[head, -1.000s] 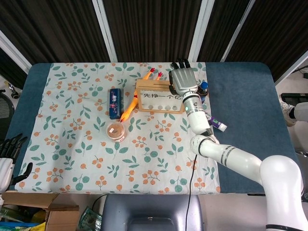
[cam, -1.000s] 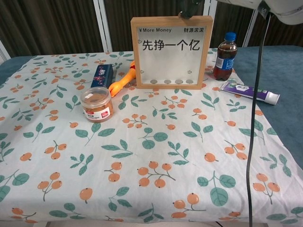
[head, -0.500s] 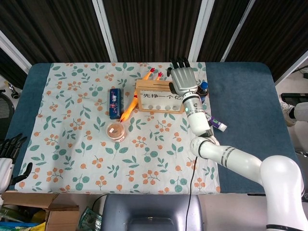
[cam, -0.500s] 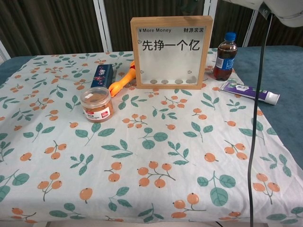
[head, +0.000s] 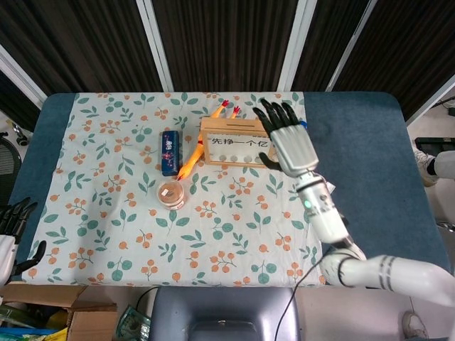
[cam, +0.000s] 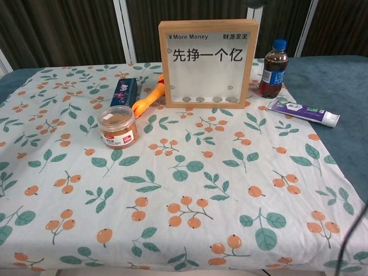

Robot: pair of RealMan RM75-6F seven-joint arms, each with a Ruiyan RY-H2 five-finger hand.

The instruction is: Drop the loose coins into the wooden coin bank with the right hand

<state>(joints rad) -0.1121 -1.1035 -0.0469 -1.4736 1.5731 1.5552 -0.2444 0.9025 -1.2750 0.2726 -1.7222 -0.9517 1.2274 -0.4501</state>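
Coin bank (cam: 208, 63), wooden frame w/ clear front, stands upright at the far side of the floral tablecloth (cam: 184, 190), approx 12 o'clock from table centre. Printed text on the pane reads "More Money". Coins (cam: 208, 99) lie in a row along the bottom inside the frame; in head view they show as pale discs (head: 238, 158) behind the pane. No loose coins can be made out on the cloth.

Right hand (head: 289, 140) is raised above the table just at 3 o'clock of the bank in head view, back of hand toward camera, dark fingers (head: 274, 114) spread and pointing toward 12 o'clock, nothing in it. Its thumb side overlaps the bank's right edge in that view; can't tell if it touches. Left hand (head: 10, 229) sits off the table at approx 8 o'clock, fingers apart, holding nothing.

Rubber chicken toy (cam: 147, 99) lies just at 9 o'clock of the bank, tip near the frame's lower corner. Dark blue box (cam: 123, 91) is beside the toy, further toward 9. Small jar (cam: 117, 126) w/ clear lid stands at 7 o'clock of the bank, nearer the robot. Cola bottle (cam: 273, 69) is upright at 3 o'clock of the bank, blue cap. Toothpaste tube (cam: 303, 111) lies flat on the blue table surface (cam: 336, 86), at 4 o'clock of the bottle.
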